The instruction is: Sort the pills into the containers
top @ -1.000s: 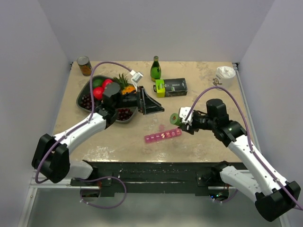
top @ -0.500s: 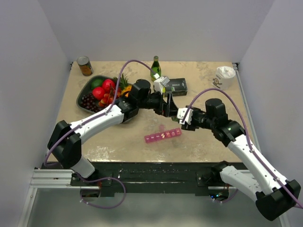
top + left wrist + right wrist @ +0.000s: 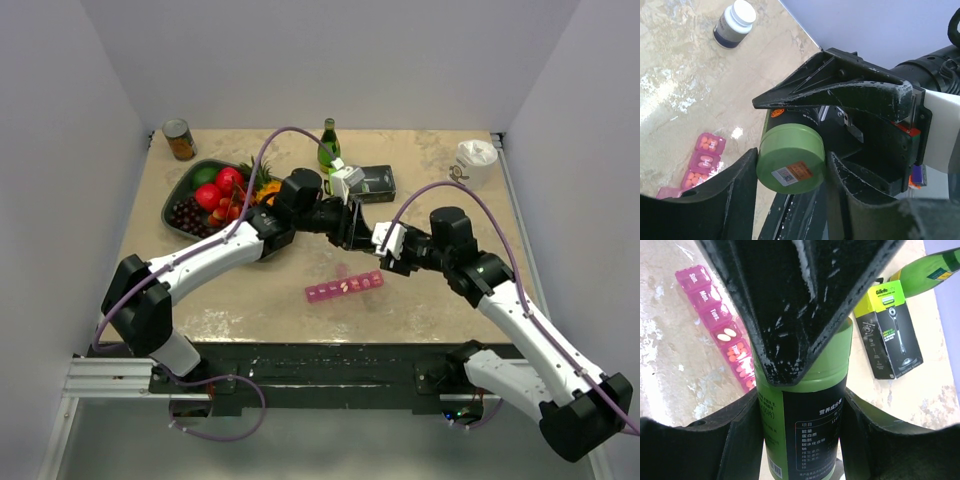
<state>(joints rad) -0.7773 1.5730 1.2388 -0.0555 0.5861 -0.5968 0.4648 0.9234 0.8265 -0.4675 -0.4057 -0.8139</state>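
Mid-table is blocked: the left gripper [image 3: 360, 231] and right gripper [image 3: 384, 244] both clamp one green bottle [image 3: 790, 159], raised just behind the organiser [image 3: 344, 287]. A razor box [image 3: 375, 182] and glass bottle [image 3: 328, 145] stand close behind them, and the fruit tray [image 3: 178, 208] fills the left, partly under the left arm [image 3: 210, 258]. Bare table [image 3: 440, 195] lies open between the box and the cup [image 3: 476, 158] at far right.

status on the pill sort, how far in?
Partly through. Done: several compartments of the pink organiser hold pills. In hand: the right gripper holds the green bottle, and the left gripper has a finger against each side of its cap, which is still on. Left: uncap and dose. The Sun, Mon and Tues slots show no pills, and the dark bottle is capped.
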